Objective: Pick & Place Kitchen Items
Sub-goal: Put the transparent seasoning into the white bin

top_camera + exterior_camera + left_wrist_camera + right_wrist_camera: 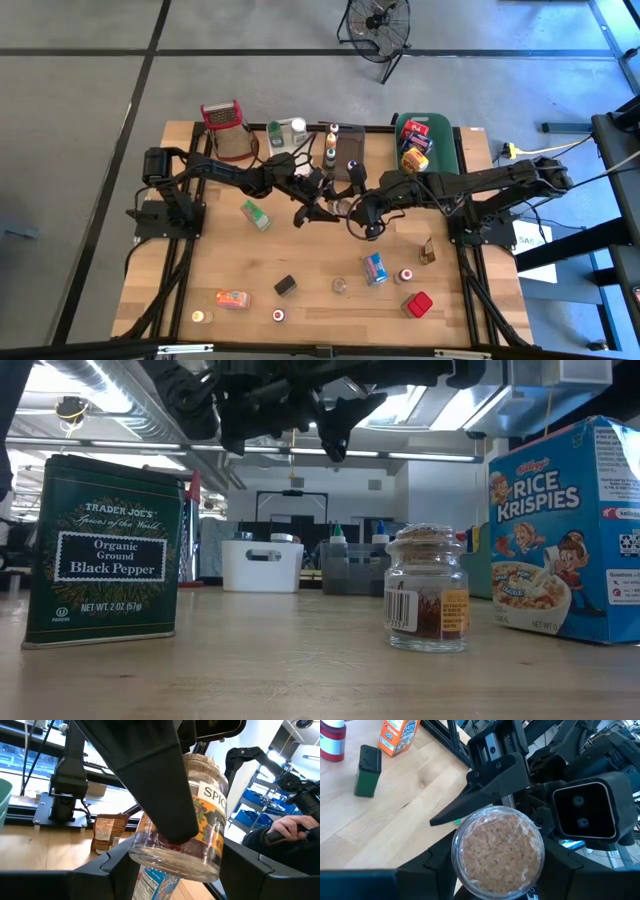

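Your right claw (495, 870) grips the clear spice jar (497, 851) above mid-worktop (300, 260), just below the yellow-capped bottle (331, 150). Your left claw (322, 205) meets it there, its fingers (150, 785) pressed against the jar's glass, closing on it too.

Green tin (104, 550) at low view's left reads "TRADER JOE'S", "Spices of the World", "Organic Ground Black Pepper", "NET WT. 2 OZ (57g)". Blue cereal box (568, 525) at right reads "Kellogg's RICE KRISPIES". Small glass jar (427, 589) between them shows barcode, digits unreadable. Left wrist view: clear jar (192, 822) label starts "SPIC", rest cut off by edge.
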Available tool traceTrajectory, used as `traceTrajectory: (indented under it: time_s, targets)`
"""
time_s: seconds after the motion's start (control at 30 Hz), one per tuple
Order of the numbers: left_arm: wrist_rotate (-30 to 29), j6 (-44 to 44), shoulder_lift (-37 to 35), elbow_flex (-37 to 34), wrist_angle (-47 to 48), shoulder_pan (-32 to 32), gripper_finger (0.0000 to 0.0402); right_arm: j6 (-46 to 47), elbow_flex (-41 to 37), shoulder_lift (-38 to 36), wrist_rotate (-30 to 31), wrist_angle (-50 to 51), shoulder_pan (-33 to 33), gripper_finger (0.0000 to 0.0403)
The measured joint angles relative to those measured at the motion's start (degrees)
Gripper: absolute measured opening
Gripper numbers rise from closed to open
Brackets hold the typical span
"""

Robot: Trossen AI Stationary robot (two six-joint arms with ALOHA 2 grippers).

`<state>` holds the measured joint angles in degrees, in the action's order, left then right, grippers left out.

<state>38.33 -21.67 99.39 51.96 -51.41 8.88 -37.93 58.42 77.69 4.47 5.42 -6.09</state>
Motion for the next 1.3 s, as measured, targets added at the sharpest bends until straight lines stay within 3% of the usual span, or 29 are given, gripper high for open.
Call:
traceTrajectory:
  time_s: [0.33, 1.3]
  targets:
    - [-0.24, -0.25, 0.08, 0.0, -0.57, 0.5, 0.0196, 1.52, 0.12, -0.07, 0.01, 1.26, 0.04, 0.0201]
    - [-0.05, -0.2, 0.09, 0.0, -2.49, 0.47, 0.0194, 6.2, 0.1, 0.28, -2.6, 2.6, 0.26, 0.0202]
